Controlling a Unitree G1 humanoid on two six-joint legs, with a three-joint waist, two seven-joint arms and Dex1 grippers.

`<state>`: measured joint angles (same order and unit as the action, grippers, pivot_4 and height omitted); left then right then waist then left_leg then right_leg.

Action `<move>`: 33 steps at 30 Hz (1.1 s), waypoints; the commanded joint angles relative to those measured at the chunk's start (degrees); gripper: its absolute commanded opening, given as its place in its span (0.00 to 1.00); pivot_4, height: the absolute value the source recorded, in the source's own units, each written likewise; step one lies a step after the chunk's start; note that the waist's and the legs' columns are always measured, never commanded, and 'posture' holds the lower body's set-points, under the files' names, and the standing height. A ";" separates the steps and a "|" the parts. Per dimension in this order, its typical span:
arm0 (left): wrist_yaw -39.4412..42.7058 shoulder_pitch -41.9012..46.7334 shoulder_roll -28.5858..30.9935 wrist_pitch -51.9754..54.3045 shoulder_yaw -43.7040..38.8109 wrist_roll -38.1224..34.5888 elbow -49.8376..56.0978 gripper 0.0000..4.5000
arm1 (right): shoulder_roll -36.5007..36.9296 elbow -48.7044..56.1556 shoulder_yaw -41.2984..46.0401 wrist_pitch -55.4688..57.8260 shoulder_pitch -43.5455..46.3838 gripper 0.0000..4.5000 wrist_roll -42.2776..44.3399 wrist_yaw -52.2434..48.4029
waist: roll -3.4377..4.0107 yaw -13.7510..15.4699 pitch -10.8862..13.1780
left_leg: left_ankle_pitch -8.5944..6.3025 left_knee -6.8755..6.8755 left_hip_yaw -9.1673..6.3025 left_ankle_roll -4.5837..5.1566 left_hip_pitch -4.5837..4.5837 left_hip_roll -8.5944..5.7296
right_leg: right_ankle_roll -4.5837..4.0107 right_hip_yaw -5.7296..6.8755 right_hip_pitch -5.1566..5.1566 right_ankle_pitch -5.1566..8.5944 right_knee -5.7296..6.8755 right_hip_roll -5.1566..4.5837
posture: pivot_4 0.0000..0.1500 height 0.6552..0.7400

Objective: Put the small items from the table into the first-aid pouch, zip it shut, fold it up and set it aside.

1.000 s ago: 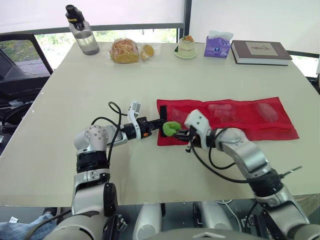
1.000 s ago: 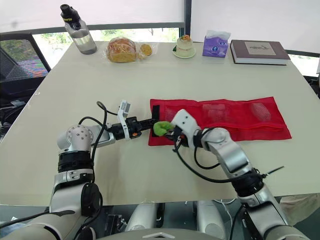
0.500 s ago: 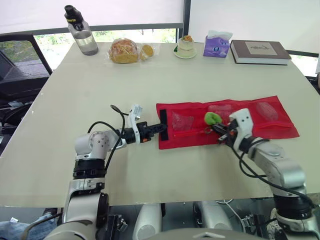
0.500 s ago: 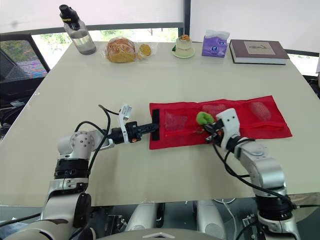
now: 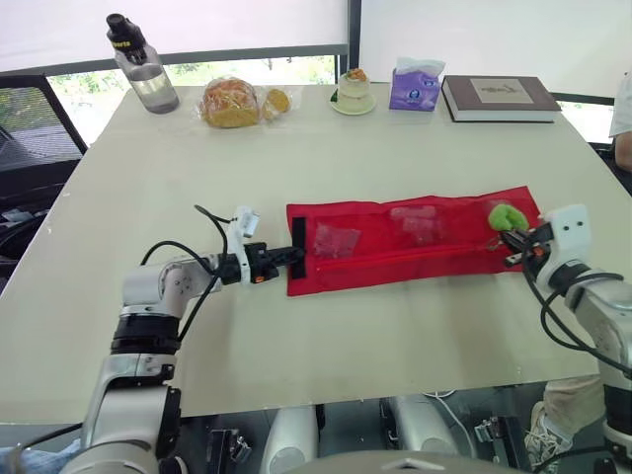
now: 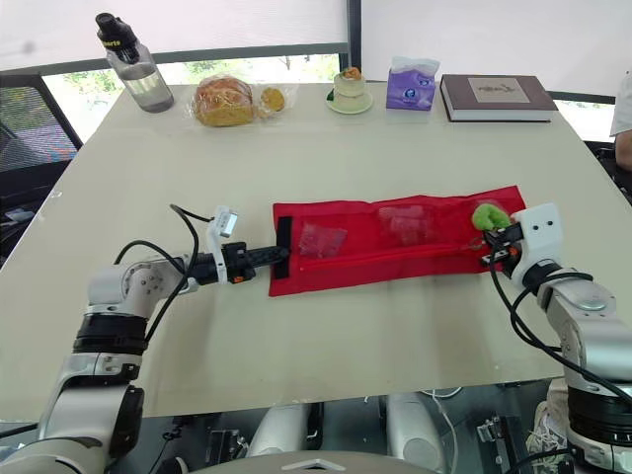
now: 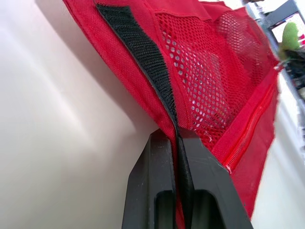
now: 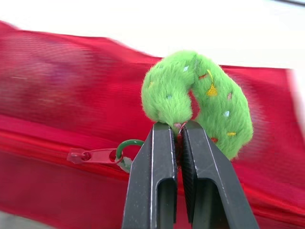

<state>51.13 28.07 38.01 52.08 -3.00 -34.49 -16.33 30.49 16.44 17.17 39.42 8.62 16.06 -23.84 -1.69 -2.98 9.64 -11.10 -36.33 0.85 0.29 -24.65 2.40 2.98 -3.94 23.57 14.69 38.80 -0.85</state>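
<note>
The red pouch (image 5: 415,242) lies flat in the middle of the desk (image 5: 296,158). It runs from 9 o'clock to 3 o'clock. The left hand (image 5: 288,257) is squeezed tight on the pouch's 9 o'clock end, by the black strip (image 7: 143,52). The right hand (image 5: 515,243) is at the 3 o'clock end. It is pinched tight on a green fuzzy charm (image 5: 506,214). The charm hangs from the zip tab (image 8: 90,155) by a little green ring. Small packets (image 5: 336,240) sit inside the net pockets. A bottle (image 5: 138,67), bread (image 5: 229,103) and a book (image 5: 499,97) line the desk's 12 o'clock edge.
</note>
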 commanded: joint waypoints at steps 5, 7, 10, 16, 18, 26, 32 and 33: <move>-1.28 -2.88 9.24 -7.30 1.74 10.14 -6.22 0.00 | 1.68 -3.60 7.86 -0.60 1.17 0.01 -2.99 8.51 | 0.08 -0.52 -0.04 | 0.00 0.06 0.09 0.00 0.09 0.01 | -0.04 -0.08 0.00 0.02 0.02 -0.02 | 1.00 1.00; -0.21 -3.84 10.80 -8.27 2.97 10.83 -5.50 0.00 | 1.33 -4.73 9.20 0.82 1.09 0.01 -3.13 10.55 | 0.09 -0.90 -0.05 | 0.00 0.09 0.13 0.00 0.13 0.03 | -0.06 -0.09 0.00 0.04 0.04 -0.01 | 1.00 1.00; -0.44 -4.42 11.34 -8.11 2.80 10.54 -5.01 0.00 | 1.67 -5.66 9.36 1.10 0.18 0.01 -3.57 11.17 | 0.17 -1.03 -0.08 | 0.00 0.22 0.22 0.00 0.22 0.06 | -0.08 -0.16 0.00 0.06 0.04 0.00 | 1.00 1.00; -0.46 -4.97 11.99 -7.56 2.76 10.37 -3.91 0.00 | 1.00 -5.34 8.80 0.61 -0.28 0.01 -1.58 9.85 | 0.18 -1.05 -0.09 | 0.00 0.24 0.26 0.00 0.22 0.06 | -0.08 -0.17 0.00 0.08 0.02 0.00 | 1.00 1.00; -0.69 -5.29 12.37 -6.97 2.27 10.00 -3.13 0.00 | 1.04 -4.44 8.56 -0.16 -0.66 0.16 0.11 7.97 | 0.18 -1.08 -0.09 | 0.00 0.25 0.26 0.01 0.22 0.06 | -0.09 -0.17 0.00 0.08 0.02 0.00 | 1.00 1.00; -1.49 -9.34 15.63 -4.19 -1.91 7.99 1.66 0.00 | -0.66 -0.30 11.35 -0.46 -2.70 0.98 5.85 5.94 | 0.18 -1.80 -0.09 | -0.01 0.48 0.41 0.01 0.42 0.20 | 0.03 -0.33 0.00 0.20 0.01 0.09 | 1.00 1.00; -2.03 -10.46 15.30 -3.65 -5.17 7.11 4.08 0.33 | -3.85 7.85 12.63 5.89 -7.37 1.00 17.67 2.61 | 0.18 -1.84 -0.09 | -0.01 0.74 0.41 0.00 0.61 0.30 | -0.06 -0.33 -0.02 0.27 0.04 0.19 | 1.00 1.00; -1.96 -10.88 15.38 -3.28 -5.95 6.67 5.03 0.44 | -5.07 9.82 13.54 7.17 -7.94 1.00 20.98 2.85 | 0.18 -1.80 -0.09 | -0.01 0.76 0.42 0.00 0.64 0.30 | -0.07 -0.34 -0.03 0.28 0.06 0.19 | 1.00 1.00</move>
<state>51.01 18.75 51.92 47.30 -7.66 -29.40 -11.06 25.96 21.58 28.01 45.15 0.82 32.07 -20.89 -1.52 -4.79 9.55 -11.10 -35.54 1.27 0.30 -23.99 2.71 2.91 -4.28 23.55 14.98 38.86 -0.67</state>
